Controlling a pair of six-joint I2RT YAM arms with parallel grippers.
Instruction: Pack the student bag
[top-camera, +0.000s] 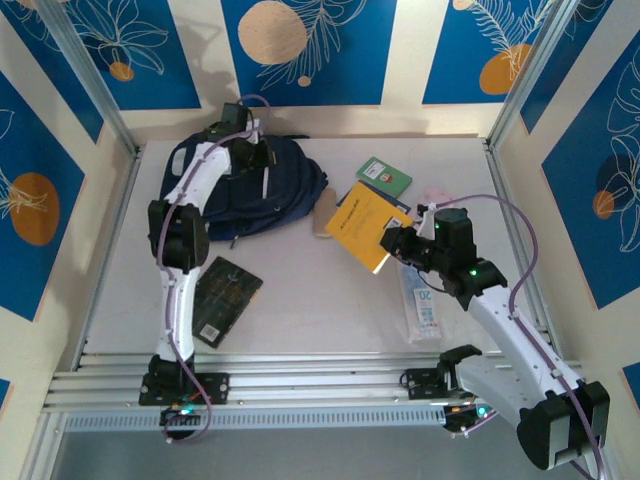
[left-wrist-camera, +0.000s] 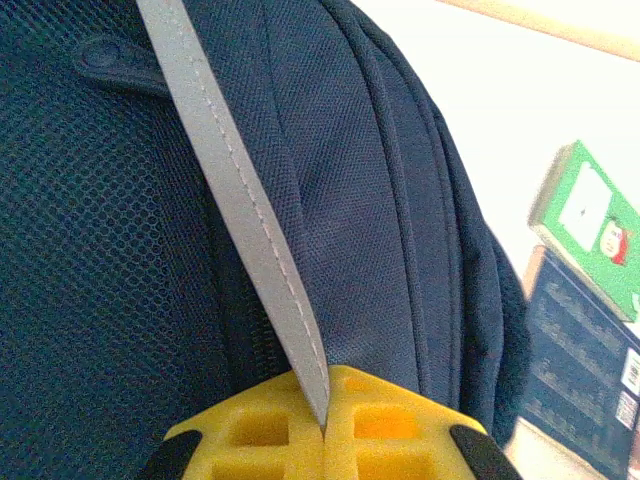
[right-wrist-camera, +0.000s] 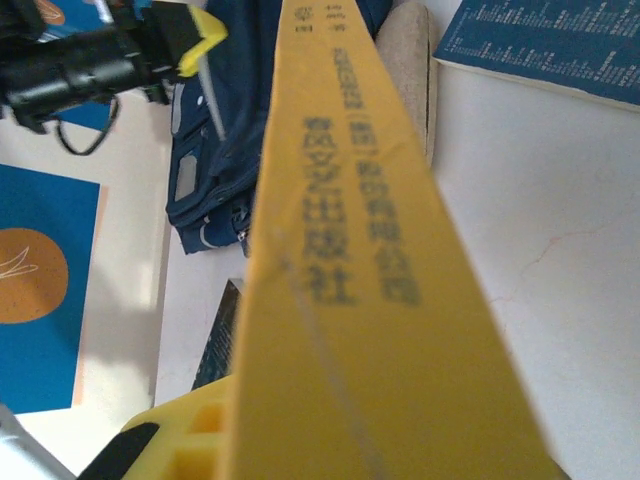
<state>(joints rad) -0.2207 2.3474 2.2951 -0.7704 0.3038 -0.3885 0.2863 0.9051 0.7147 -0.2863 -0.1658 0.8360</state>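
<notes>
The student bag (top-camera: 290, 185) lies under the left pincer (left-wrist-camera: 325, 425), its strap (left-wrist-camera: 240, 210) caught between the jaws. The right pincer (top-camera: 395, 243) grips a book (top-camera: 362, 225), right of the bag. Beyond that pincer lies a booklet (top-camera: 384, 176); nearer than it, a long packet (top-camera: 424, 305) on the tabletop (top-camera: 310, 310).

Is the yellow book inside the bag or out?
Out: the right gripper holds the yellow book apart from the student bag.

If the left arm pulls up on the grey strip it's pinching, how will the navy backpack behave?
Likely floppy: the student bag is soft woven fabric, so it should sag from the grey strip pinched in the left gripper. Probably light for its size, as it lies slumped rather than bulging.
</notes>
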